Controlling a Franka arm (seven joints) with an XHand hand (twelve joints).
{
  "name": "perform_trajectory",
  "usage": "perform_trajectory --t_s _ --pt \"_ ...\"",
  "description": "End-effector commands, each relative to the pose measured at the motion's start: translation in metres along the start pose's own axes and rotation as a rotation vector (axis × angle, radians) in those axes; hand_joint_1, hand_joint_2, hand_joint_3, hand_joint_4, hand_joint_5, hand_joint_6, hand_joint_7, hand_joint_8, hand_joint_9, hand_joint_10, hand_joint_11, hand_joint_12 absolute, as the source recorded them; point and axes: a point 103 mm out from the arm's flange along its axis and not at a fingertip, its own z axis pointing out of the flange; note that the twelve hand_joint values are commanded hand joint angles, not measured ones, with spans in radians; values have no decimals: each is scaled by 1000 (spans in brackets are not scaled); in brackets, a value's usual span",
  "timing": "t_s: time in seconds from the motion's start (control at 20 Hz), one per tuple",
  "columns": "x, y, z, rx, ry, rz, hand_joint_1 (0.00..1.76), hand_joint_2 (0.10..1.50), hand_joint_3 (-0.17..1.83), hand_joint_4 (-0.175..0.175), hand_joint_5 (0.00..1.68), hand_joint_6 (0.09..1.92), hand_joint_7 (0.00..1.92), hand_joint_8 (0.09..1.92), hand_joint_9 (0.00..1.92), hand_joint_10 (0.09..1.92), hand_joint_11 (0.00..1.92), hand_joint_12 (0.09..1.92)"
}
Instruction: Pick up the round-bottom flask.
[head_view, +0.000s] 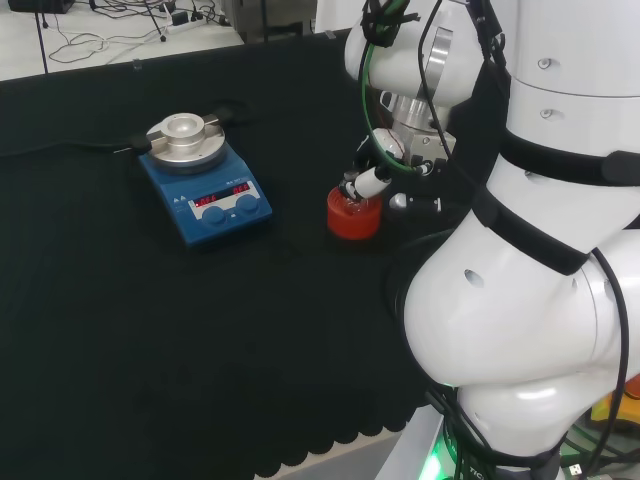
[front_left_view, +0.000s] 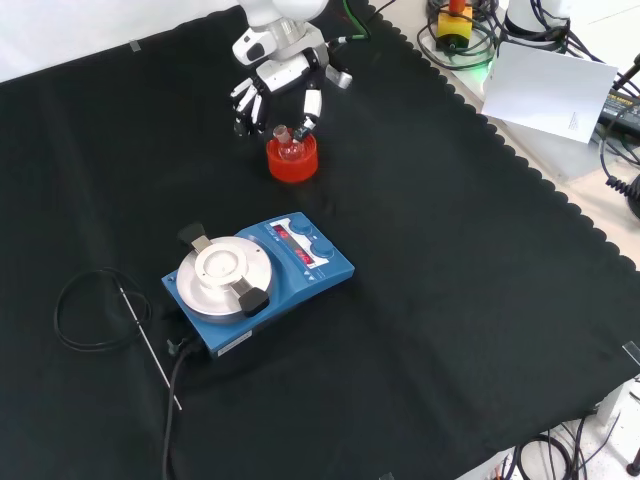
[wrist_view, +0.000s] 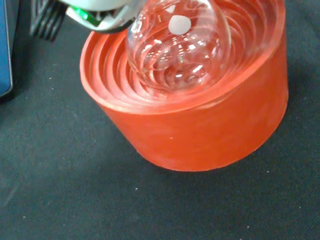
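Note:
A clear round-bottom flask (head_view: 352, 203) (front_left_view: 290, 150) sits in a red ribbed ring stand (head_view: 354, 222) (front_left_view: 292, 166) on the black cloth. The hand (head_view: 372, 180) (front_left_view: 278, 85) hangs just above it. In the front view its fingers (front_left_view: 245, 105) point down on one side of the flask's neck and its thumb (front_left_view: 311, 104) on the other, with small gaps showing. The wrist view shows the flask's bulb (wrist_view: 177, 45) resting in the stand (wrist_view: 200, 130), and a part of the hand (wrist_view: 95, 12) sits beside the glass.
A blue hotplate stirrer (head_view: 205, 190) (front_left_view: 260, 280) with a round metal top stands nearer the front camera than the stand. Its black cable and a thin probe (front_left_view: 150, 340) lie at its left in the front view. The cloth's scalloped edge (front_left_view: 520, 160) runs along the right.

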Motion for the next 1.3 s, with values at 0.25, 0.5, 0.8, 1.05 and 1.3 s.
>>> perform_trajectory --t_s 0.25,0.5,0.8,1.05,1.3 --pt "-8 0 -3 -16 -12 -9 886 689 612 -84 926 798 373 704 581 642 138 1429" --pt "-5 1 -4 -15 -5 -23 894 709 607 -81 992 774 400 706 608 637 170 1424" --pt "-2 2 -3 -8 11 -29 893 691 594 -81 941 780 394 695 610 620 174 1412" --pt "-3 4 -3 11 19 -34 870 648 599 -83 795 873 361 700 580 626 134 1424" --pt "1 5 2 28 15 -35 851 626 603 -79 701 890 337 704 556 636 107 1432"
